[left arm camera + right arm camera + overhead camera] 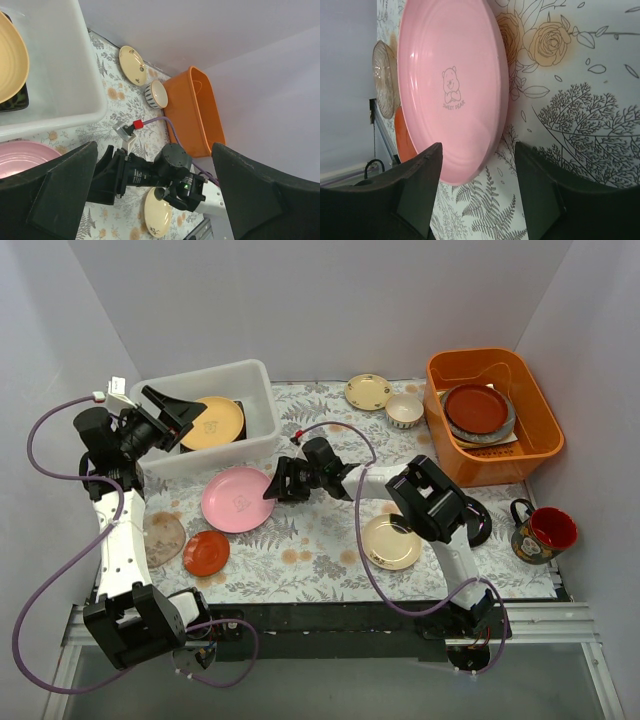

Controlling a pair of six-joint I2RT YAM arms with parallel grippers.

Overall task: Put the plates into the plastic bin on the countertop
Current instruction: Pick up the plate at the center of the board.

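The translucent white bin [262, 380] stands at the back left and holds a yellow plate [213, 423] over a black one [12, 101]. My left gripper [182, 412] is open and empty above the bin's left part. A pink plate [237, 499] with a bear print lies on the fern cloth. My right gripper [275, 480] is open just at its right edge, its fingers [417, 187] either side of the rim [490, 150]. A red-orange saucer [206, 552], a cream plate [391, 541] and a cream plate at the back [368, 392] lie on the cloth.
An orange tub [540, 405] at the right holds a red-brown plate on a grey one. A small cream bowl [404, 410] stands beside it. A clear glass dish [162, 537] lies at the left. A dark mug [541, 531] stands at the right edge.
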